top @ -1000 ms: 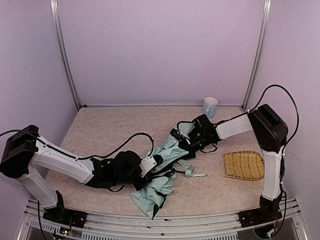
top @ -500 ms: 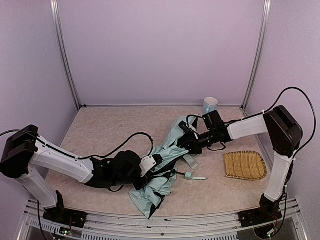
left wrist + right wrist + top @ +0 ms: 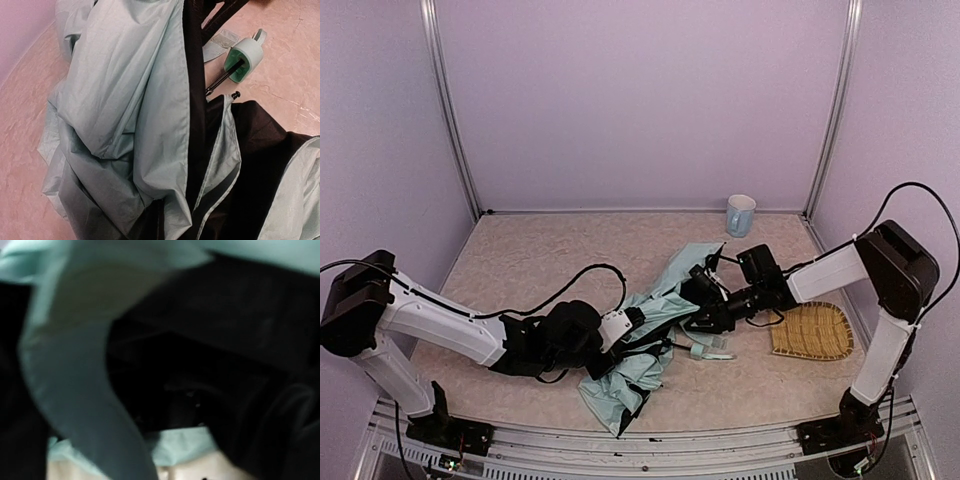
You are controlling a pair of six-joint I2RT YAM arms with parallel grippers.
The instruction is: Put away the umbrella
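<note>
1. Over the last second the right arm has shifted a little toward the near right. Its forearm now lies low just beside the straw mat (image 3: 815,335).
2. From the top view we see the umbrella (image 3: 655,315) lying loose and crumpled mid-table, between the two arms, with mint fabric up and black lining showing in the folds. Its far flap now reaches further right than before.
3. The right gripper (image 3: 705,305) sits against the umbrella's right edge, dark against dark lining, so we cannot tell how its jaws stand.
4. The left gripper (image 3: 632,322) is buried in the fabric on the left, jaws fully closed. We cannot tell whether cloth is pinched between them.
5. In the left wrist view we see folds of mint cloth and black lining filling the picture. At the upper right, the thin shaft (image 3: 222,80) runs into the small mint handle (image 3: 245,57), which rests on the table (image 3: 20,165).
6. The right wrist view is blurred: mint fabric over black lining, very close, with no fingers visible.
</note>
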